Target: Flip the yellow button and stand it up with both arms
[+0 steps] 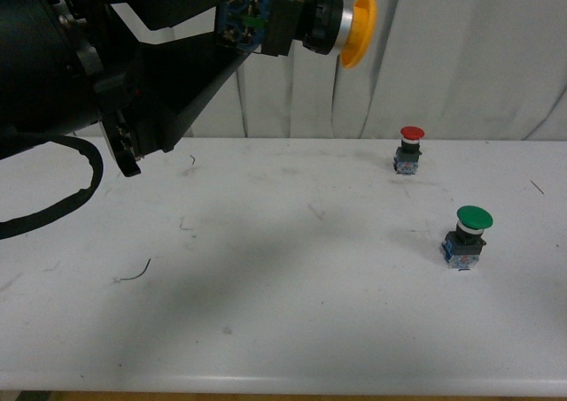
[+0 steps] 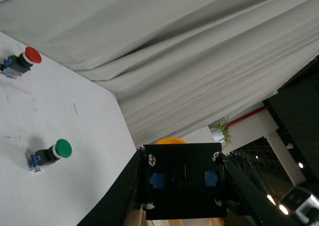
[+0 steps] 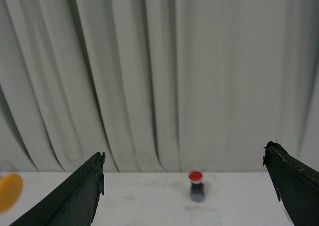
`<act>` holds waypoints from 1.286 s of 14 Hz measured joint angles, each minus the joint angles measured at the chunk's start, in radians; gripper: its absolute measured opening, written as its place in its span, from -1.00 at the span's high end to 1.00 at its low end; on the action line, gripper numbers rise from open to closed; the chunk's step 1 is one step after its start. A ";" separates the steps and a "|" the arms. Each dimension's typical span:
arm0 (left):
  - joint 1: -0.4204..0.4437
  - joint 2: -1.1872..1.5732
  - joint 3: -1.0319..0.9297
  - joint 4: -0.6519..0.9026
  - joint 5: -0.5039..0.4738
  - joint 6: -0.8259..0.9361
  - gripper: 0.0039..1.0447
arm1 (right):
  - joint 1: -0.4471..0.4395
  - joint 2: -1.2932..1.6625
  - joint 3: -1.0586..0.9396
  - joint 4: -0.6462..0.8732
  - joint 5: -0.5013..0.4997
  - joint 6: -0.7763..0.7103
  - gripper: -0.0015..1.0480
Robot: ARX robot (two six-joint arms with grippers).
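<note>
Nearest the camera, the left gripper [image 1: 252, 22] was clamped on the yellow button [image 1: 321, 22], holding it sideways high above the table [image 1: 266, 286] (cap pointing right). The right gripper [image 3: 184, 153] had its fingers wide apart, empty. Farther off, the green button [image 1: 467, 237], then the red button [image 1: 410, 149], stood upright.
</note>
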 joint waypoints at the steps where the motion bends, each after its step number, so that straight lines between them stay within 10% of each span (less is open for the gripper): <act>1: -0.001 0.000 0.000 0.000 0.001 0.000 0.31 | 0.034 0.114 0.068 0.065 0.002 0.021 -0.87; 9: 0.010 0.055 0.019 0.000 0.013 -0.001 0.31 | 0.217 0.468 0.278 0.274 -0.270 0.525 -0.87; 18: 0.017 0.057 0.020 0.000 0.016 -0.001 0.31 | 0.278 0.714 0.323 0.264 -0.235 1.103 -0.87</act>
